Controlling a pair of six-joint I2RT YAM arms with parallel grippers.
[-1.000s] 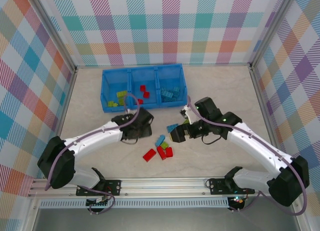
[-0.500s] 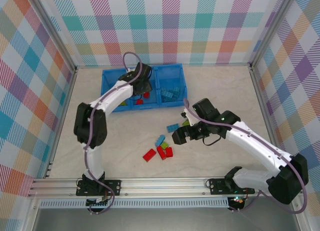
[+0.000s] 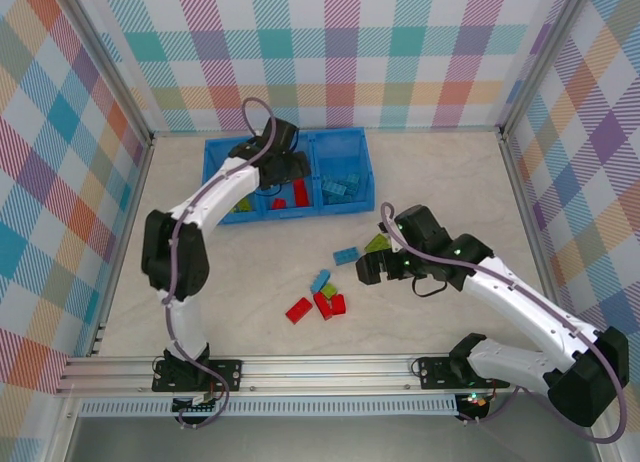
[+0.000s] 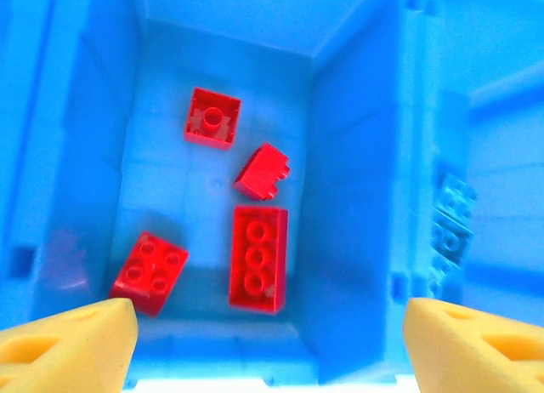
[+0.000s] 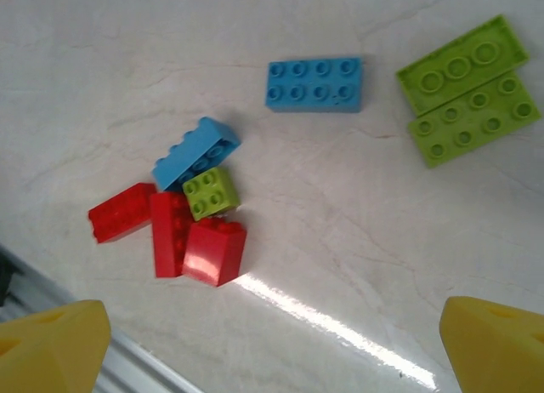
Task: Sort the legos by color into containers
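- Over the middle compartment of the tray, the left gripper hangs with jaws apart and nothing between them; four red legos lie on the floor below.
- It is best lifted straight up, clear of the inner walls.
- The right gripper, jaws wide and empty, hovers above the loose legos on the counter.
- The flat blue brick lies apart from the rest, so it looks the easiest grasp.
- The red, blue and lime cluster touches, so the gripper should close on one brick only.
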